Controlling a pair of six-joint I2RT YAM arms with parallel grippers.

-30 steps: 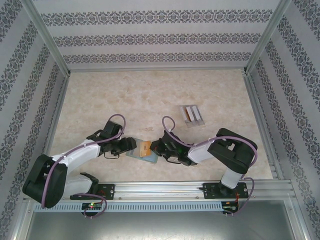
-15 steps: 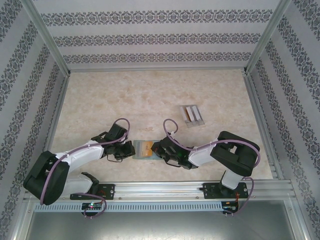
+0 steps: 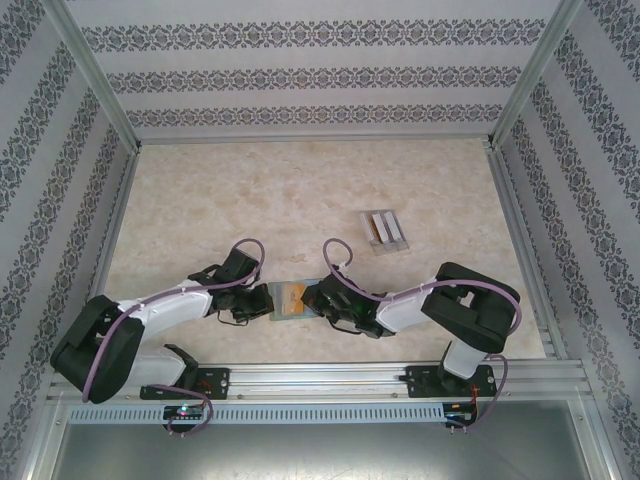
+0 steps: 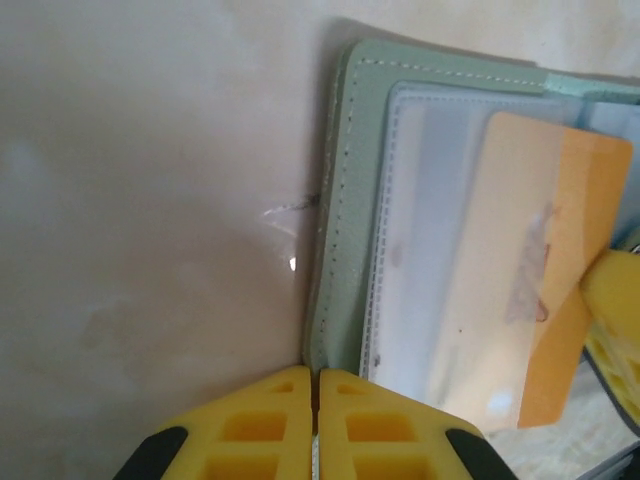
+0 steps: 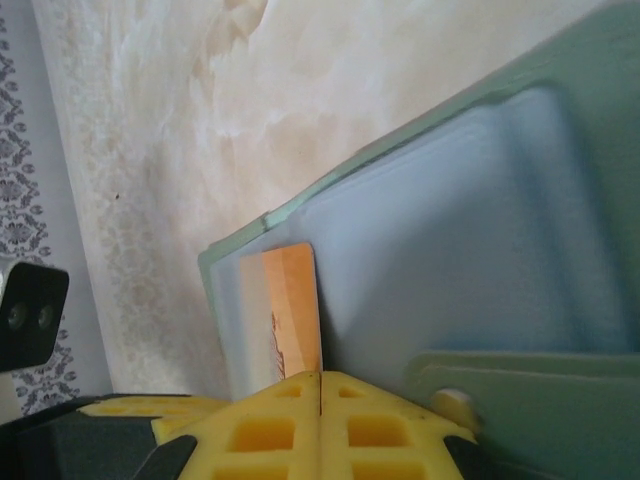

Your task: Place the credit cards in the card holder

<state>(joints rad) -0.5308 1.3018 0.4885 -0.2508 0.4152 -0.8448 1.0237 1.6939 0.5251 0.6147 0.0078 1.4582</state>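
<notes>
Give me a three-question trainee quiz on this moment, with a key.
1. True or false: the orange card lies well apart from the card holder.
2. Seen from above, the clear rack stands: A) beyond the card holder, to the right; B) on the card holder; C) beside the left arm's base.
3. Fill in: the left hand and right hand are both ____.
Key: 1 false; 2 A; 3 shut.

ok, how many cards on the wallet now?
1: an orange card on the open green wallet, seemingly part-way into its clear pocket. More may be hidden inside other pockets.
</notes>
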